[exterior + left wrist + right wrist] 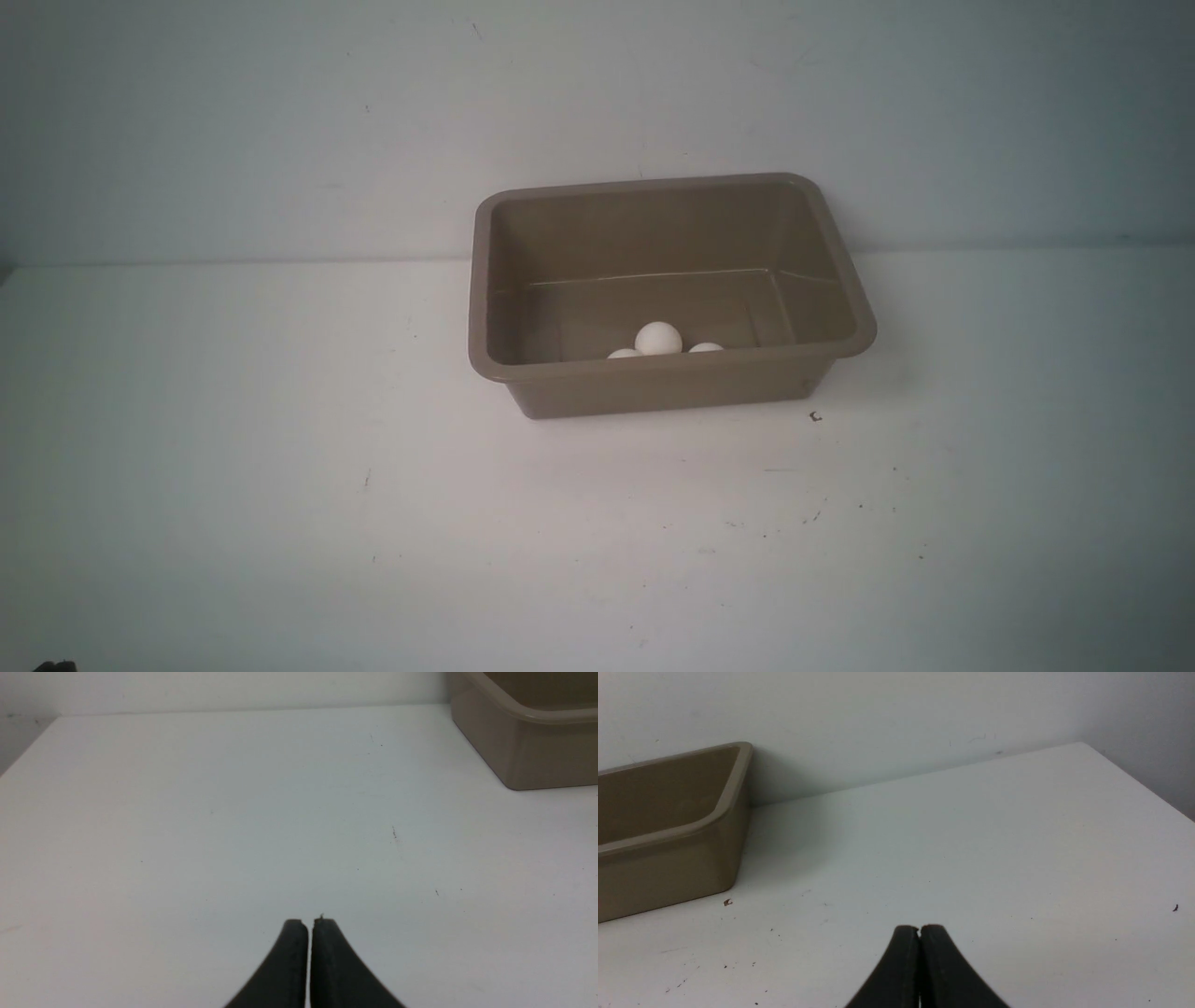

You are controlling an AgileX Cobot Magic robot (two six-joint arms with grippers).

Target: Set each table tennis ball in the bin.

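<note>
From the front I see the bin [845, 280] on the white table [233, 467] with three balls [658, 338] bunched against its near wall, a fourth perhaps hidden behind the rim, and none outside, so I judge the job about done. My left wrist view shows the left gripper [310, 924] clenched on nothing above bare table beside the bin. The right wrist view shows the right gripper [919, 930] likewise clenched and empty, parked clear of the bin.

The bin [672, 378] looks like smooth, faintly glossy plastic. The balls [658, 338] are smooth and matt. The tabletop [280, 485] is matt white, speckled and scuffed.
</note>
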